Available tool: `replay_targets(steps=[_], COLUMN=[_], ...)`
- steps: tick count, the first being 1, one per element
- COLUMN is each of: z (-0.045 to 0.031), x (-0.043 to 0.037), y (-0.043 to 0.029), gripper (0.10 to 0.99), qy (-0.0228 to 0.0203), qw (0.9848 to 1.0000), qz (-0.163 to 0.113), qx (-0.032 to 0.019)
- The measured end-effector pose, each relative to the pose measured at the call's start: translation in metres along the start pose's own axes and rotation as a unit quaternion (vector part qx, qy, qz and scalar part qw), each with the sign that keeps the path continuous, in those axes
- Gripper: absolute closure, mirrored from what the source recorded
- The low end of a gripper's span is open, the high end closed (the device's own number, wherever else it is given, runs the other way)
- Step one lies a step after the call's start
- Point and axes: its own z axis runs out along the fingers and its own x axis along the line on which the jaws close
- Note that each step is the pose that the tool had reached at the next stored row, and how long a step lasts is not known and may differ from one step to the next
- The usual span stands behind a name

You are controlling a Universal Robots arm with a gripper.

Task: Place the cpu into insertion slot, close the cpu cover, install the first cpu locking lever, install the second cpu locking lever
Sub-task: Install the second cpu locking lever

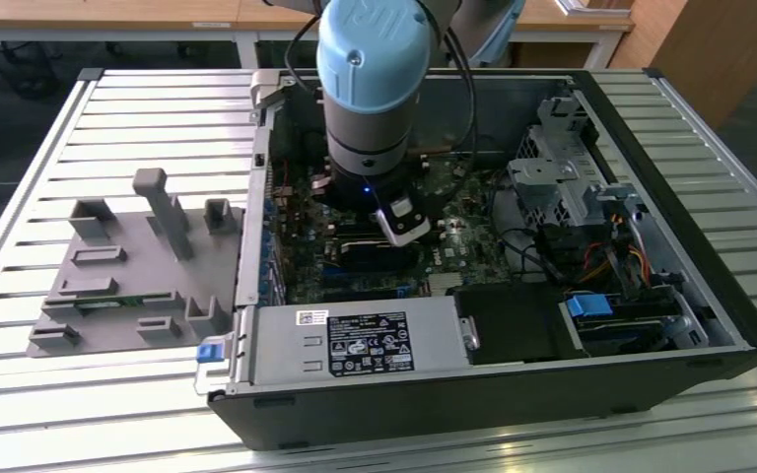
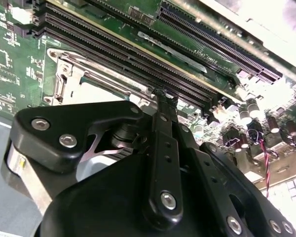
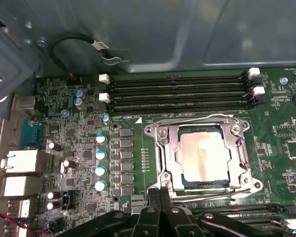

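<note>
Tight squeeze inside the case

Memory slots hem in two opposite sides of the cpu cover; above it's open.

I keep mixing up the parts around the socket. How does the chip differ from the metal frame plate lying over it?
In the first wrist view, the square silvery-tan metal cpu is a solid flat plate, while the shiny silver metal cpu cover is an open frame with a cut-out window. The cpu is smaller and shows through that window; the cpu cover surrounds it, reaching further out. The cpu looks matte and tan-tinted; the cpu cover is brighter steel. Both are square and lie flat on the green circuit board.
</note>
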Motion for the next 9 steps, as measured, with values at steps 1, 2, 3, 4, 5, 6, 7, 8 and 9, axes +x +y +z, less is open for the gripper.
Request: replay_targets(steps=[1, 2, 3, 4, 5, 6, 7, 8, 9], z=[0.0004, 0.0008, 0.0012, 0.0016, 0.002, 0.0025, 0.003, 0.0035, 0.004], x=[0.0001, 0.0001, 0.0002, 0.0002, 0.0002, 0.0003, 0.0004, 0.0005, 0.0005], y=[-0.0001, -0.0002, -0.0003, -0.0003, -0.0002, 0.0001, 0.0005, 0.0009, 0.0011], gripper=[0.98, 0.98, 0.98, 0.98, 0.98, 0.98, 0.98, 0.98, 0.98], qy=[0.0001, 0.0001, 0.0002, 0.0003, 0.0004, 0.0005, 0.0005, 0.0005, 0.0005], qw=[1.0, 1.0, 1.0, 1.0, 1.0, 1.0, 1.0, 1.0, 1.0], qz=[0.0, 0.0, 0.0, 0.0, 0.0, 0.0, 0.0, 0.0, 0.0], qx=[-0.0011, -0.0022, -0.0031, -0.004, -0.0047, -0.0054, -0.0062, -0.0068, -0.0073])
